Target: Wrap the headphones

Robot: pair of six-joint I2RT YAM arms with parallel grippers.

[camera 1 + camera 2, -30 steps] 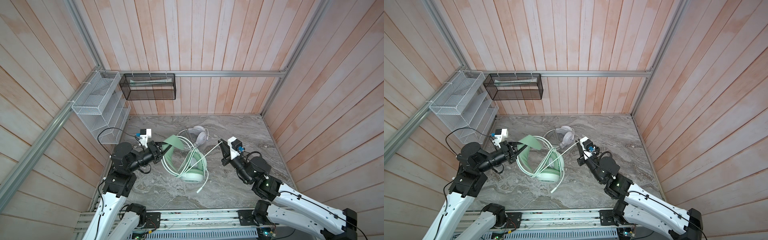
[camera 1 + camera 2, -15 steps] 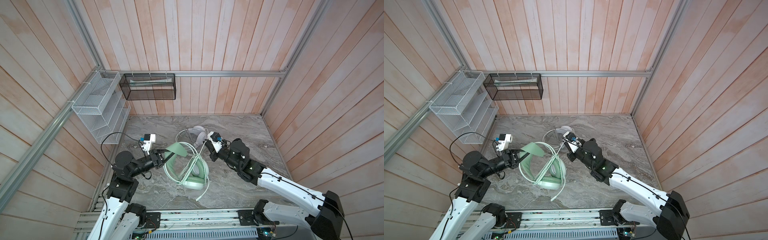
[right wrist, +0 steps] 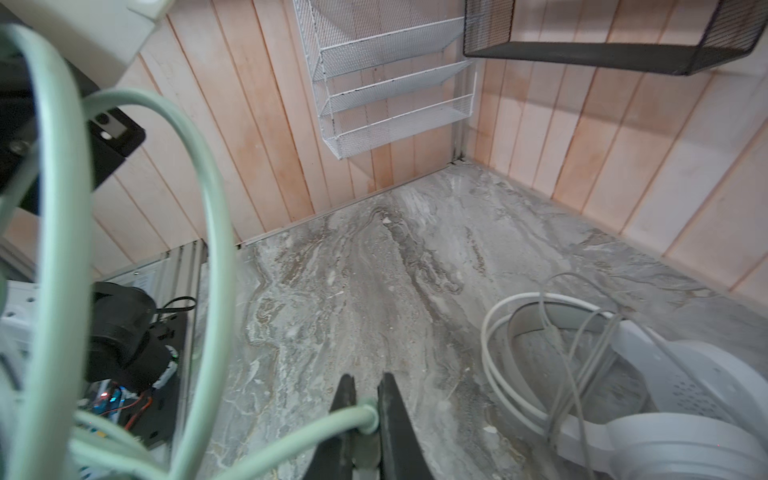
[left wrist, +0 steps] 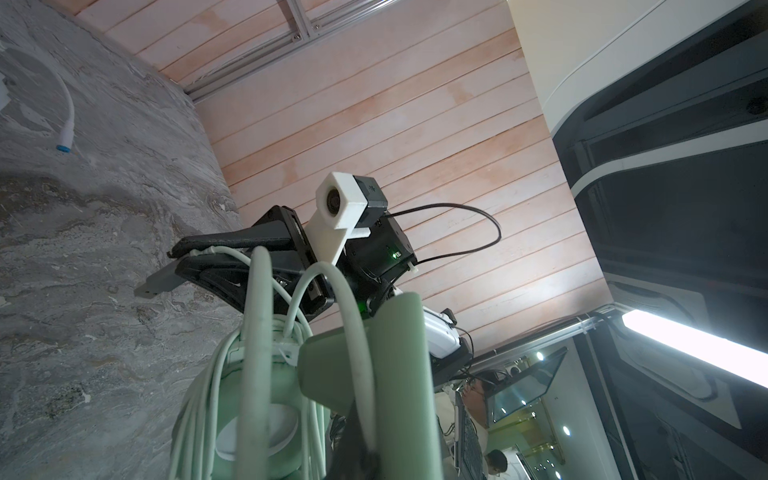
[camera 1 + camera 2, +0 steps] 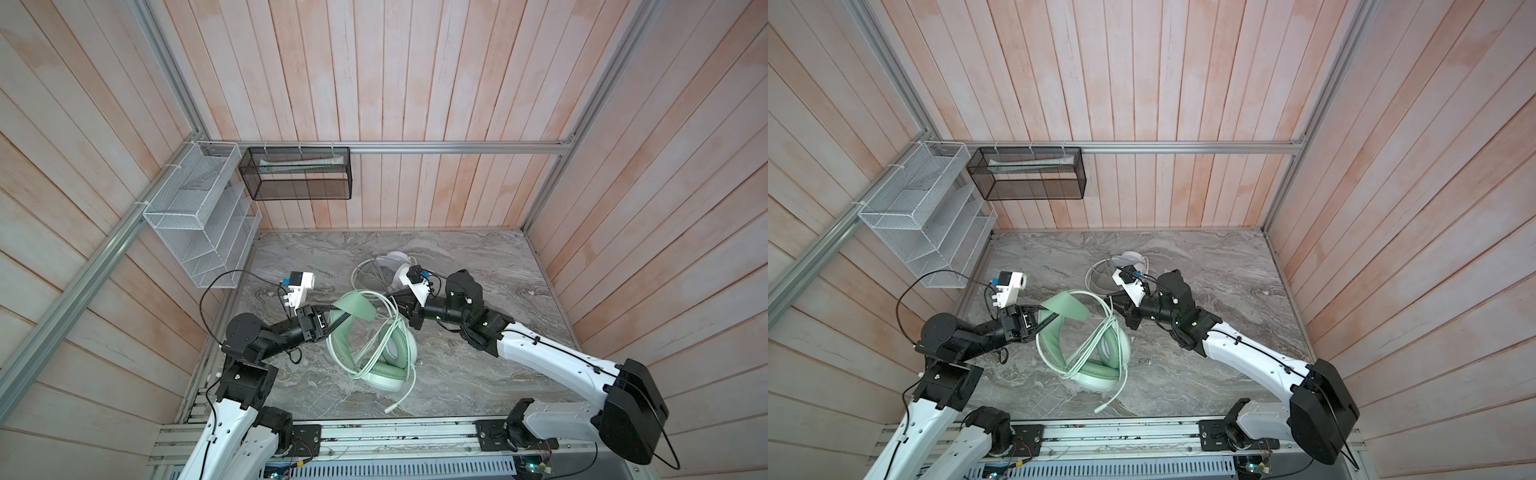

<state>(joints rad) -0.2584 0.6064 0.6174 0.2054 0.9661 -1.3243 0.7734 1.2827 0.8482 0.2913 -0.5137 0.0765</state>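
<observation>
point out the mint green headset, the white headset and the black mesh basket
mint green headset (image 5: 356, 306): in a top view, on its flat headband
white headset (image 3: 681, 449): right wrist view, on its round earcup
black mesh basket (image 5: 297, 189): in a top view, on its front wall

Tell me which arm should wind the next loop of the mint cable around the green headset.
Probably right. The right gripper is shut on the mint cable; the left gripper is clamped on the green headset's headband, propping it up.
</observation>
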